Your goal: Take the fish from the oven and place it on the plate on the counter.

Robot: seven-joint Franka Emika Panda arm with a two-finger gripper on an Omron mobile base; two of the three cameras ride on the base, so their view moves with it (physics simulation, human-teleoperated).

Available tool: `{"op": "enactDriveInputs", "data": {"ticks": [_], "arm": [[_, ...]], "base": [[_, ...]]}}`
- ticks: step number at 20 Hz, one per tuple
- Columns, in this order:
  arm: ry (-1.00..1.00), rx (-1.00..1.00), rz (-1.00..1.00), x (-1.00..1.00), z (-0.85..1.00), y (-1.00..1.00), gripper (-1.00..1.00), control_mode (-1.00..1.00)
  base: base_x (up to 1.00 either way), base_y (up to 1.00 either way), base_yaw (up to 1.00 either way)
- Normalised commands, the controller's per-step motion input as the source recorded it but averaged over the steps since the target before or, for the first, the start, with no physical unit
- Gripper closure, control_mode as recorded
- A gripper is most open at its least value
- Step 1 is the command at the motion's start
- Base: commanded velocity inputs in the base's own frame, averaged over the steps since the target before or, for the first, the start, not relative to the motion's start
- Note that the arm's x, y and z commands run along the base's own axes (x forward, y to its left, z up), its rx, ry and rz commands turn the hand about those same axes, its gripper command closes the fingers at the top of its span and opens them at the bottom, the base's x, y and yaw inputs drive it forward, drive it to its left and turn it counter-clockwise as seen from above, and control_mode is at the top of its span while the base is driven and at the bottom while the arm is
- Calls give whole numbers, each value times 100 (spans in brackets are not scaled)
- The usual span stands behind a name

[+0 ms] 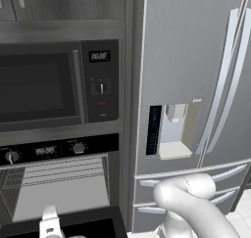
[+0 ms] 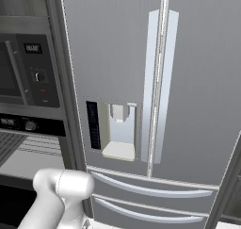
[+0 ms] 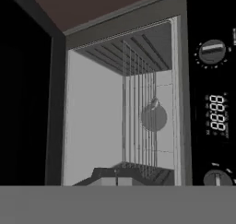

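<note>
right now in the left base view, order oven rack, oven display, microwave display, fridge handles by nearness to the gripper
1. oven rack, just ahead of the gripper
2. oven display, above
3. microwave display, higher
4. fridge handles, far right

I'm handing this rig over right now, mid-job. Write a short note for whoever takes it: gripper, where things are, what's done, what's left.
Gripper: shut, nothing in it, pointed into the open cavity of the black built-in wall oven.
Oven: door is down and the wire racks are exposed.
Fish: a small grey shape lies against a rack deep inside. It is probably the tiny silver-grey fish, but it is too small to be sure.
Done: oven open, hand at its mouth.
Left: open the gripper, reach in, grasp the fish, carry it to the round blue plate on the counter.
</note>
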Motion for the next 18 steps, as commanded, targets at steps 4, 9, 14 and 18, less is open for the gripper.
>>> {"op": "enactDriveInputs", "data": {"ticks": [4, 9, 14, 18], "arm": [[15, 0, 0, 100, 0, -29, 100, -100], [5, -3, 0, 78, -5, -3, 100, -100], [4, -2, -1, 30, -1, 21, -100, -100], [0, -1, -1, 29, -8, 14, -100, -100]], "base": [[0, 0, 0], [0, 0, 0], [0, 0, 0], [0, 0, 0]]}}
